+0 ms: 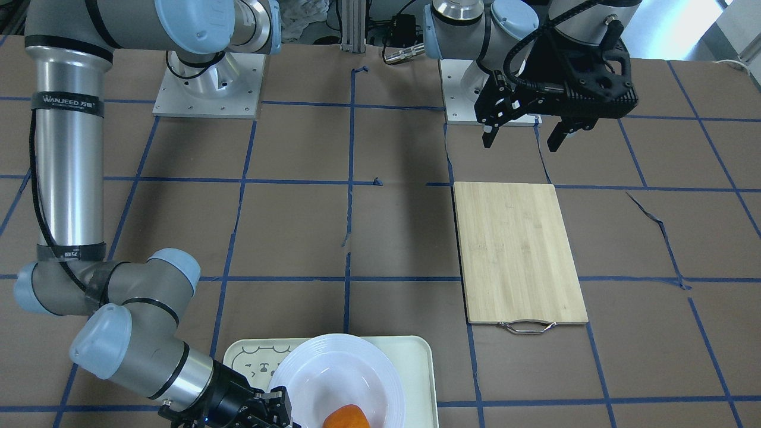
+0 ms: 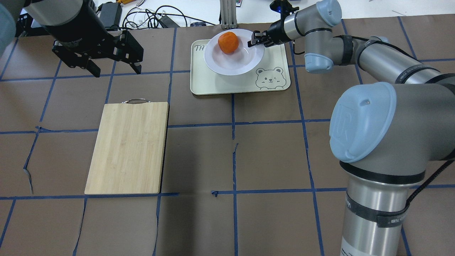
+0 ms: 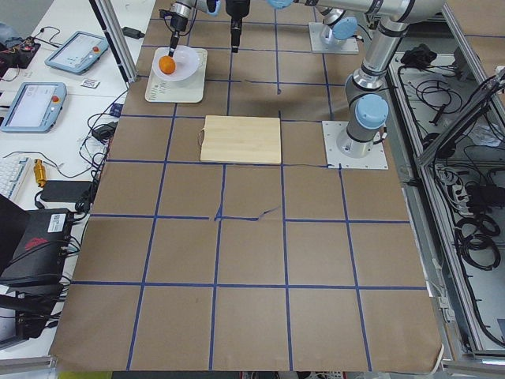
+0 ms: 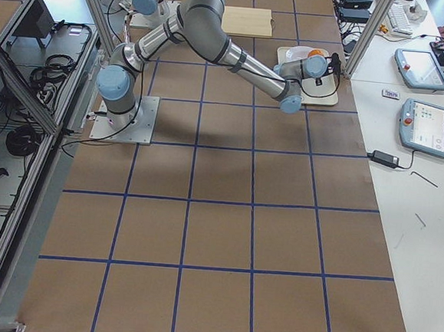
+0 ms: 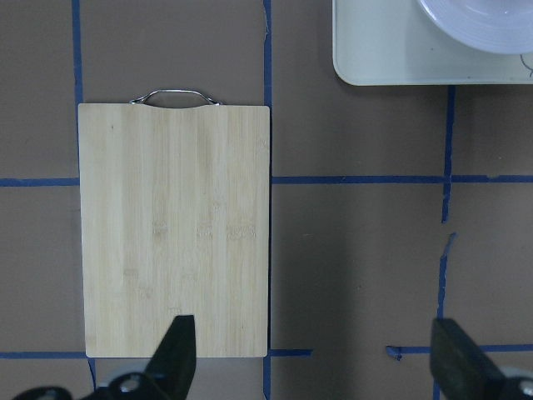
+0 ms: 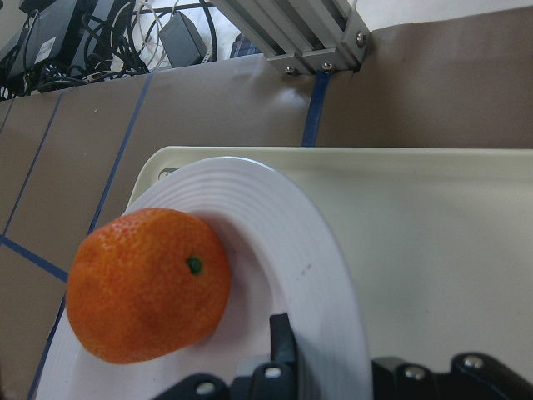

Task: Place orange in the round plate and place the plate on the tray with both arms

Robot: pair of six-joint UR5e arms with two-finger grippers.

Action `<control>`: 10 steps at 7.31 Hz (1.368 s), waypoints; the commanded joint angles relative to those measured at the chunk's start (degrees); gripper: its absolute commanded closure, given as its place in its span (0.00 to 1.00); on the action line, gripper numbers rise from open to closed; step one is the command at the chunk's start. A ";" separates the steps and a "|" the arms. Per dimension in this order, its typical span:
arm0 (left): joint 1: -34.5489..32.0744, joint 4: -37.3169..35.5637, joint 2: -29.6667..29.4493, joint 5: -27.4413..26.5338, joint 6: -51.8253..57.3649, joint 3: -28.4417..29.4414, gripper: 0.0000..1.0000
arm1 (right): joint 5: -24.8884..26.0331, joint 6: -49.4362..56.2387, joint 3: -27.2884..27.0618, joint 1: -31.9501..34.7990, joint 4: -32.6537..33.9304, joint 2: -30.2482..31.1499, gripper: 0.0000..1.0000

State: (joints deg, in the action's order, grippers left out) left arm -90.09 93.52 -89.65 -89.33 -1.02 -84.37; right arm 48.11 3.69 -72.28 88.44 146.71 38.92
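Observation:
The orange (image 2: 228,42) lies in the white round plate (image 2: 234,64), on the side away from my right gripper (image 2: 256,38). The plate is over the far half of the cream tray (image 2: 277,60), with the bear face at the tray's near right corner. My right gripper is shut on the plate's right rim. In the right wrist view one finger (image 6: 280,337) presses on top of the rim (image 6: 275,225) beside the orange (image 6: 148,297), and the other finger is hidden below. My left gripper (image 2: 117,71) hangs open and empty above the table, near the cutting board.
A bamboo cutting board (image 2: 128,145) with a metal handle lies left of centre. An aluminium post (image 2: 227,14) and cables stand just beyond the tray at the table's far edge. Tablets (image 3: 35,103) lie on a side table past that edge.

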 commanded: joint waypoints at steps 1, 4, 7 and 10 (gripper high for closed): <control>0.00 0.00 0.00 -0.06 -0.03 0.00 0.00 | 1.11 0.00 0.03 -0.02 0.07 -0.86 1.00; 0.00 0.00 0.00 0.03 -0.03 0.00 0.00 | 3.75 -0.52 0.03 -0.02 -0.02 -0.69 0.14; 0.00 0.00 0.00 0.03 -0.03 0.00 0.00 | 11.15 -4.56 0.12 -0.02 -0.98 4.12 0.00; 0.00 0.00 0.00 0.21 -0.30 0.00 0.00 | 27.17 -4.57 -0.31 -0.02 -34.02 19.57 0.00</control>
State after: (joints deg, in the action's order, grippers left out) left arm -90.09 93.51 -89.65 -89.22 -1.26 -84.37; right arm 68.94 -0.81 -72.28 88.42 126.01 52.24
